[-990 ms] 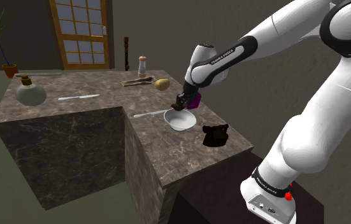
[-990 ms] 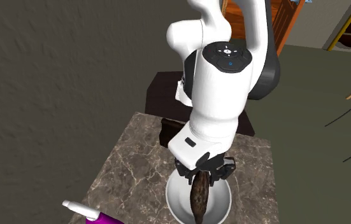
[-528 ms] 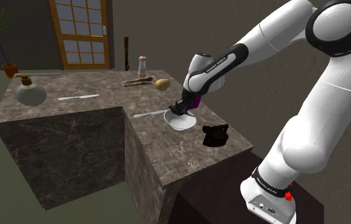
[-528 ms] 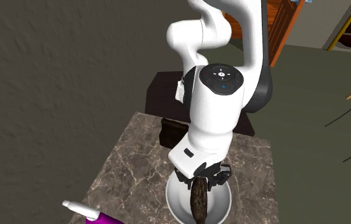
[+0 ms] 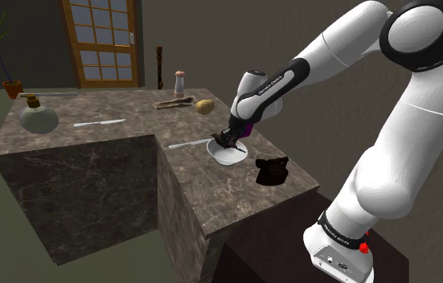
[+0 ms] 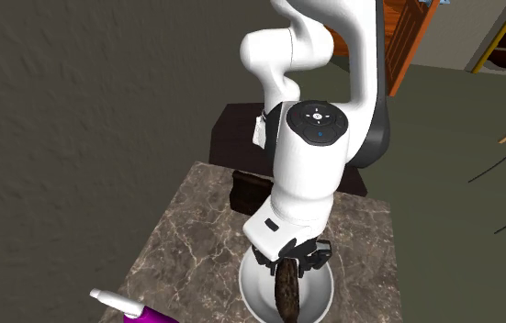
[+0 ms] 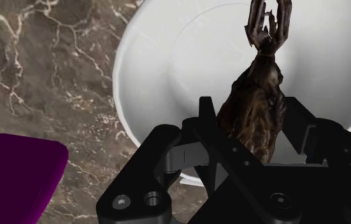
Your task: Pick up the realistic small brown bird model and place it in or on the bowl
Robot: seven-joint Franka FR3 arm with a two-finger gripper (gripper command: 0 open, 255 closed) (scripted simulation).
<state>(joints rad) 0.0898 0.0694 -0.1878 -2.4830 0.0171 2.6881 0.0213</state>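
My black gripper (image 5: 229, 138) is shut on the small brown bird model (image 7: 257, 108), which hangs feet-first between the fingers (image 7: 213, 137). It hovers just over the white bowl (image 5: 229, 155) on the marble counter, with the bird's claws low above the bowl's floor (image 7: 180, 57). From the second exterior view, the bird (image 6: 286, 288) dangles below the gripper (image 6: 289, 261), inside the bowl's rim (image 6: 253, 286). I cannot tell whether the bird touches the bowl.
A black object (image 5: 272, 170) lies near the bowl toward the stand. A spoon (image 5: 187, 144), a knife (image 5: 99, 123), a round flask (image 5: 38, 118), a yellowish lump (image 5: 204, 105) and a bottle (image 5: 179, 83) lie farther off. A purple item (image 7: 14, 172) sits beside the bowl.
The gripper has come down only slightly with the bird, already close over the bowl. Nothing else on the counter moved.
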